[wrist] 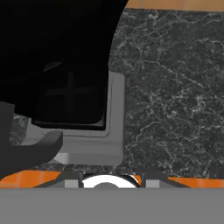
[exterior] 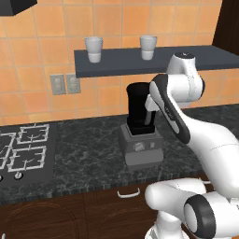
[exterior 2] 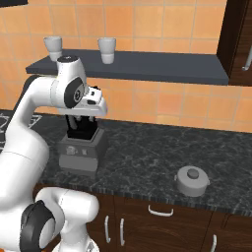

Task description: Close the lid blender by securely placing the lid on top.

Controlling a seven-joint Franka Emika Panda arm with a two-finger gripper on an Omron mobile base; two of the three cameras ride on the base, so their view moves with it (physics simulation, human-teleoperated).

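- Blender (exterior: 140, 126) stands on the dark marble tabletop (exterior 2: 162, 152), its black jar open at the top, on a boxy grey base with a front dial.
- Hand (exterior 2: 93, 106) hovers in front of the jar, below its rim, pointing down; whether its fingers are open or closed cannot be told, since the fingertips are hidden behind the wrist and the jar.
- From the hand's own camera, the jar's dark side (wrist: 65, 87) lies at the upper left, with the grey base rim around it and the grey side handle (wrist: 30, 148) at the lower left.
- Small covered pot, round and grey with a darker centre knob, rests flat on the tabletop well apart from the hand, far off to the blender's right near the front edge.
- Two pale cups (exterior: 94, 49) (exterior: 148, 46) sit upright on the dark wall shelf (exterior: 186, 58) above and behind the hand.
- Gas hob (exterior: 25, 151) lies on the tabletop away from the hand, beyond the blender's left side.
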